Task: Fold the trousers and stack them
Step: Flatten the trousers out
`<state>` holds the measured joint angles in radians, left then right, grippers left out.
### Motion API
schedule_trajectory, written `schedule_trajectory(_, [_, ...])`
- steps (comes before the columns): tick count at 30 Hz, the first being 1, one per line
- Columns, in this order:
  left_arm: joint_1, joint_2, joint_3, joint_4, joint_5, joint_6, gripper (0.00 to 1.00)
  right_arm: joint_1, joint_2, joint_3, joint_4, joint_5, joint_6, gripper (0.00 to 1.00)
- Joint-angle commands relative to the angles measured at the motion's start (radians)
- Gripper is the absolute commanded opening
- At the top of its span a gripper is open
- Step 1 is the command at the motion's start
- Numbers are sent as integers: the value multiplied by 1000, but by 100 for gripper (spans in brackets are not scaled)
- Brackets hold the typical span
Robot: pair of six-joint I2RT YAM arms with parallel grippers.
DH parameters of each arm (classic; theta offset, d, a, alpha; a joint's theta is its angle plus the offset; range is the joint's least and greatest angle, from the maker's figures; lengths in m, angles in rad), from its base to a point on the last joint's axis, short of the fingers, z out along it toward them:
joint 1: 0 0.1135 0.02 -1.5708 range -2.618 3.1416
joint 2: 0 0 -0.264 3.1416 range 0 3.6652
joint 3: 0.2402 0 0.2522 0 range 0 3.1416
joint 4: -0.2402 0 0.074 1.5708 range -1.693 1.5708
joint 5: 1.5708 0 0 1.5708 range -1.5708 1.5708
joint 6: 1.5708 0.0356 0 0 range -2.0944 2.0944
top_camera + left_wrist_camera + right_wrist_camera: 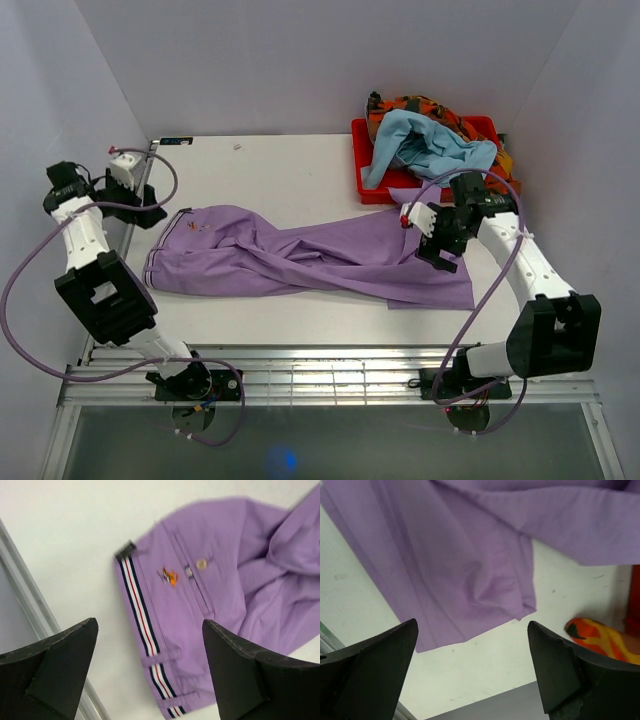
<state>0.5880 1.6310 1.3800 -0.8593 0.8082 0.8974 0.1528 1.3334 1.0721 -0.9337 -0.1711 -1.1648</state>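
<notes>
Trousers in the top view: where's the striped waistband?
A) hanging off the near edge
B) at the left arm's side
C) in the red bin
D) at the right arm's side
B: the trousers lie spread across the table, with the striped waistband at the left end and the leg ends toward the right.

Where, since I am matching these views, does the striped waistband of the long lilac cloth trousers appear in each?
Top external: striped waistband at left-centre, the lilac cloth trousers' left end.
Left wrist: centre, running diagonally down the picture.
Right wrist: not in it; only leg hems.
Shared landmark: the white table.
</notes>
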Motion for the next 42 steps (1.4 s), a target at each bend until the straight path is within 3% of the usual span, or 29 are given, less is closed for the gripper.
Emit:
schedule_trajectory(1, [-66, 59, 205, -29, 174, -98, 96, -6, 90, 162, -66, -152, 77, 95])
schedule_trajectory(7, [-263, 311, 350, 54, -82, -198, 90, -6, 259, 276, -22, -166, 154, 93])
schedule_trajectory(14, [-295, 615, 588, -23, -210, -181, 87, 10, 280, 224, -96, -183, 82, 91])
schedule_trajectory(20, [-309, 679, 556, -24, -297, -129, 87, 13, 260, 129, 70, -113, 100, 91])
schedule_trajectory(23, [-317, 673, 492, -11, -345, -112, 78, 13, 292, 213, 134, -88, 152, 93])
schedule_trajectory(27, [-317, 661, 435, 3, -403, -83, 46, 5, 352, 342, 200, -45, 192, 94])
schedule_trajectory(31, [-297, 642, 422, 5, -451, -31, 0, 1, 400, 391, 210, 5, 82, 96])
schedule_trajectory(33, [-277, 633, 442, 6, -446, -15, 0, 2, 394, 347, 286, 22, -18, 98])
schedule_trajectory(35, [-275, 626, 459, 8, -445, -3, 0, 2, 406, 356, 366, 58, -12, 99])
schedule_trajectory(42, [-278, 615, 484, 6, -403, -26, 0, 1, 648, 681, 276, 19, 188, 95])
